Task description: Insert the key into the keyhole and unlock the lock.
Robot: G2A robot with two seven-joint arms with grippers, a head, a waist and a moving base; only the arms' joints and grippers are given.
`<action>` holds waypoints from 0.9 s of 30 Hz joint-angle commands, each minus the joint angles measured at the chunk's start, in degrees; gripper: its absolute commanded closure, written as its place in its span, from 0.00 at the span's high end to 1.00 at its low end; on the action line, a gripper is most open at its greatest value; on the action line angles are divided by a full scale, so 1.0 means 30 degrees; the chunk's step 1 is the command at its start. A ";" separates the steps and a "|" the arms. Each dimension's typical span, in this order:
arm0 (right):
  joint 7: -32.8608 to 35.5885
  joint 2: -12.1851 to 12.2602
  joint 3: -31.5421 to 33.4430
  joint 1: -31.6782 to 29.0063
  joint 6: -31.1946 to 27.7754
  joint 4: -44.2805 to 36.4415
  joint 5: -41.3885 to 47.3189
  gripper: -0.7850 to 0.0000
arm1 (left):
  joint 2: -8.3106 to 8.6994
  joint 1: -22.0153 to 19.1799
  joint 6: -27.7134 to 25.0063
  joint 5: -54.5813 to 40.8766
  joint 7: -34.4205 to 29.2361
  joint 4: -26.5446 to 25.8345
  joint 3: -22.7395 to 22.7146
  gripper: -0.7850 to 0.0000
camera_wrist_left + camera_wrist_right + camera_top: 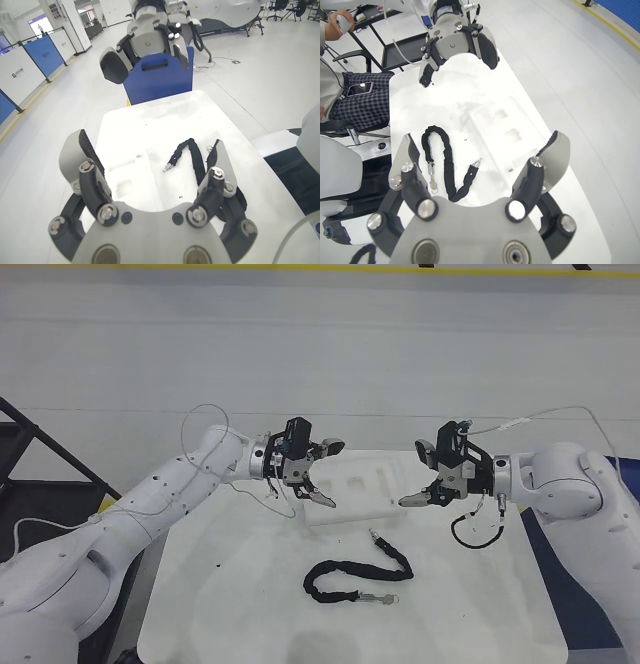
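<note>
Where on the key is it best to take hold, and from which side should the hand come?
Probably by the key at its head, the end with the small ring, away from the lock cylinder. It lies flat on the table, in line with the cylinder, so come from above and close the hand across its width. The right hand is open.

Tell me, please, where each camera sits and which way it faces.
Top view: above the arms, looking down at the table; both arms show.
Left wrist view: on the left wrist, looking past the left gripper toward the right gripper.
Right wrist view: on the right wrist, looking past the right gripper toward the left gripper.
Shared: all show the chain lock.
</note>
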 commanded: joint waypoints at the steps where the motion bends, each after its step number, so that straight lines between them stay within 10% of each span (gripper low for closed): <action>1: 0.0128 -0.0075 -0.0252 0.0755 -0.0115 0.0335 0.0138 1.00 | 0.0276 -0.0846 0.0000 -0.0800 0.0198 0.0058 0.0662 1.00; 15: 0.0749 -0.0810 -0.2529 0.5344 -0.0889 0.3524 0.1657 1.00 | 0.0657 -0.3032 0.0000 -0.3811 -0.1250 0.0348 0.1476 1.00; 27: 0.0749 -0.0810 -0.2528 0.5343 -0.0888 0.3524 0.1656 1.00 | 0.0637 -0.3218 0.0000 -0.3856 -0.1392 0.0438 0.1476 1.00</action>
